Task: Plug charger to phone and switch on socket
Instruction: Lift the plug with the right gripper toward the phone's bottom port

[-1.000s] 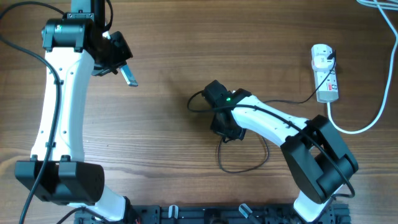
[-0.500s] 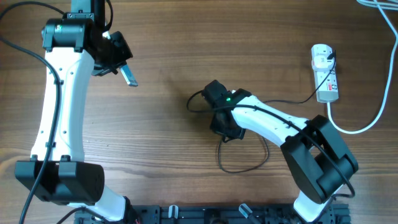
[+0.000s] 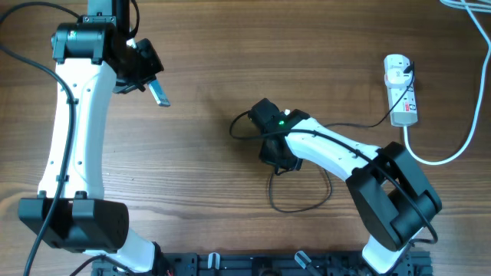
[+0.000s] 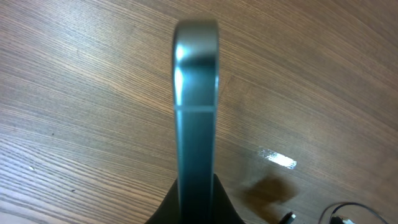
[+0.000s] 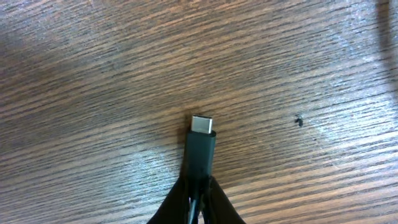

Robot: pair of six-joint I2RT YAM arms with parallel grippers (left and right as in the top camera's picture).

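Observation:
My left gripper (image 3: pixel 152 86) is shut on the phone (image 3: pixel 159 93) and holds it edge-on above the table at the upper left. In the left wrist view the phone (image 4: pixel 196 112) shows as a narrow teal-grey edge rising from the jaws (image 4: pixel 196 208). My right gripper (image 3: pixel 270 132) is shut on the charger's plug tip (image 5: pixel 200 146) near the table's middle, metal end pointing away from the jaws (image 5: pixel 198 199). The thin black charger cable (image 3: pixel 303 205) loops on the table and runs right to a black plug in the white socket (image 3: pixel 402 100).
A thicker white cable (image 3: pixel 453 149) runs from the socket's lower end round the right side to the top right corner. The wood table (image 3: pixel 199 184) fills the view. A black rail (image 3: pixel 253 264) lies along the front edge.

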